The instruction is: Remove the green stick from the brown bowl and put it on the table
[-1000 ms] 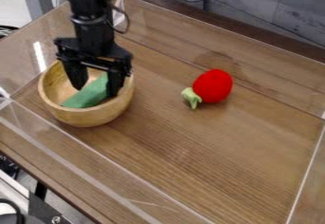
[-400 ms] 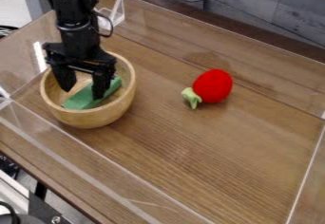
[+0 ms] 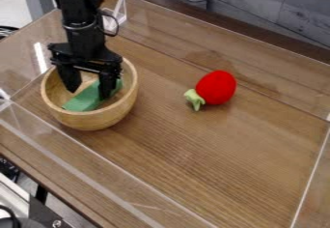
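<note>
Since a second earlier my arm had carried the fingers (image 3: 88,83) slightly to the left inside the brown bowl (image 3: 87,104), as the camera saw it, and no lower. In the last stretch the pose hardly altered. The fingers stood wide apart, pointing straight down, holding nothing. The green stick (image 3: 88,98) lay inside the bowl, leaning against the inner wall, and now showed on both sides of the right-hand finger rather than between the two finger tips. Whether a tip touched the stick I could not tell from this view.

My judgement: the approach was done but not the alignment; the stick was not yet bracketed, so lining the fingers up with it was the step in hand. Nothing had yet been lifted, so most of the task remained.

Surface: the desk (image 3: 219,164) was brown wood-grain with dark streaks, fenced by low clear acrylic walls (image 3: 310,184). Right of the bowl lay plenty of bare wood for the set-down. Further right, well apart from the bowl, sat a red strawberry toy (image 3: 213,88) with a small green stem.

Room: behind the far wall, grey planking and blurred equipment only.
</note>
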`<state>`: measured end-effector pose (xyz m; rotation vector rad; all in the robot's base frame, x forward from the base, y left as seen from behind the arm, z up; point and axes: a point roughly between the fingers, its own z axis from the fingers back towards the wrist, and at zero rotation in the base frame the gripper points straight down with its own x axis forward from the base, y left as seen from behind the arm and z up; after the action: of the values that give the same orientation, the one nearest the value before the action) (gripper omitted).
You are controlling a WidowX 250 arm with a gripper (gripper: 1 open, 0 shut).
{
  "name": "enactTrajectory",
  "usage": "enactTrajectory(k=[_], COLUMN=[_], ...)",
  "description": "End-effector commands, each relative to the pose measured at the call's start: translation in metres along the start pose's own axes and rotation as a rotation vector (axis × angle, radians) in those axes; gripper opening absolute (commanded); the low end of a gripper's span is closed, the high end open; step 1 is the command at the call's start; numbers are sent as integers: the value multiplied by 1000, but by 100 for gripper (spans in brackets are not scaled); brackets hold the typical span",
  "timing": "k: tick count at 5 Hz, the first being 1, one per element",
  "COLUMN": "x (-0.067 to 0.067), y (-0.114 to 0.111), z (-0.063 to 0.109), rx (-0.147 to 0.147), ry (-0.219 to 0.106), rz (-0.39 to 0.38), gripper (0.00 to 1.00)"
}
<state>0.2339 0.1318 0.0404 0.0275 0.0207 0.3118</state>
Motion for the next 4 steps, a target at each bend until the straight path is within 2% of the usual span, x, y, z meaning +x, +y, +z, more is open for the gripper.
enactTrajectory(k=[1, 2, 3, 4], x=[12, 14, 6, -2], y=[16, 24, 23, 24], z=[6, 2, 4, 7], rx=[10, 6, 2, -4], ry=[-44, -43, -43, -43], rz=[69, 116, 130, 145], gripper=[100, 100, 0, 0])
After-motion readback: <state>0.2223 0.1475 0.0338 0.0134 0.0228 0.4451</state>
